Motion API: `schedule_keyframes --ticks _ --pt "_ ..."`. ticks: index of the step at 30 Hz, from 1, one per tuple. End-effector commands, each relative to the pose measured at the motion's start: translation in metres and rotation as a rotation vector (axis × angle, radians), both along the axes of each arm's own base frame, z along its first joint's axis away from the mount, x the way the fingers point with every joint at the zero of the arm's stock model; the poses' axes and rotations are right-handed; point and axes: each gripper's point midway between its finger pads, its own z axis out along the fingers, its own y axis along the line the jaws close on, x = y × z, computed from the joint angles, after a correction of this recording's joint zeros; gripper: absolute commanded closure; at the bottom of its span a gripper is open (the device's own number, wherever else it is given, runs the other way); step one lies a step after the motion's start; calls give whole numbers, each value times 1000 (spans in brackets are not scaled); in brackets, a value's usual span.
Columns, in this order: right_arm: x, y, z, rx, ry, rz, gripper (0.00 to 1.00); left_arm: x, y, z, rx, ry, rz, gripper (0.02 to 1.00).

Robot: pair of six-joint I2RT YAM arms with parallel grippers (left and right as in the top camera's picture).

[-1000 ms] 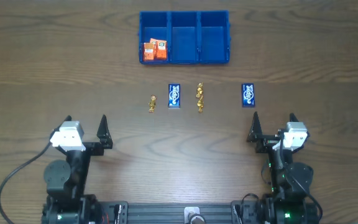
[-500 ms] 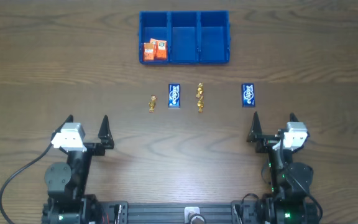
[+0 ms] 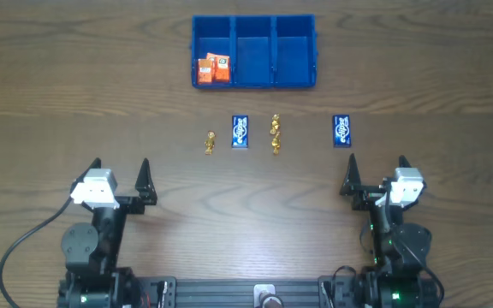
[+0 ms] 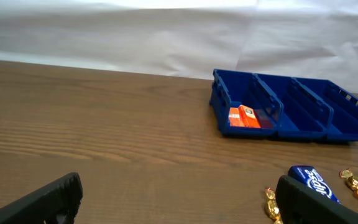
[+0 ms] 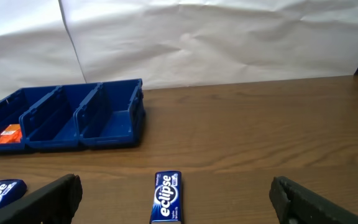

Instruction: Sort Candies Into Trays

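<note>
Left blue pack (image 3: 240,132) and right blue pack (image 3: 341,131) lie long-axis near-to-far, open wood around both; left gripper (image 3: 120,164) and right gripper (image 3: 377,161) gape wide, holding nothing.

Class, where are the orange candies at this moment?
In the top view, the orange candies lie in the left compartment of the blue tray, just beyond the lone gold candy.
</note>
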Motion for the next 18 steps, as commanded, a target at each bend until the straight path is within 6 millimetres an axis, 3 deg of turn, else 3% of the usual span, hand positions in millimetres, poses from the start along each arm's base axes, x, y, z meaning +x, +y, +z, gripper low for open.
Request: schedule_keyframes --ticks 1,3,7,11,14,17,18 --pt "0 1 0 7 -5 4 1 0 -3 -16 -7 32 -16 23" --pt "-1 2 10 78 1 5 1 0 -3 -16 -7 32 -16 20" --pt "-1 15 72 92 84 94 1 0 -3 -16 -7 32 -16 23" --pt "23 8 116 54 271 89 1 0 -3 -16 -7 32 -16 20" --pt "49 6 113 8 509 108 1 0 -3 -16 -7 32 -16 20" --pt "78 0 87 11 755 100 1 0 -3 -16 -7 32 -16 20" --pt "90 -2 69 21 854 99 1 0 -3 -16 -7 32 -16 20"
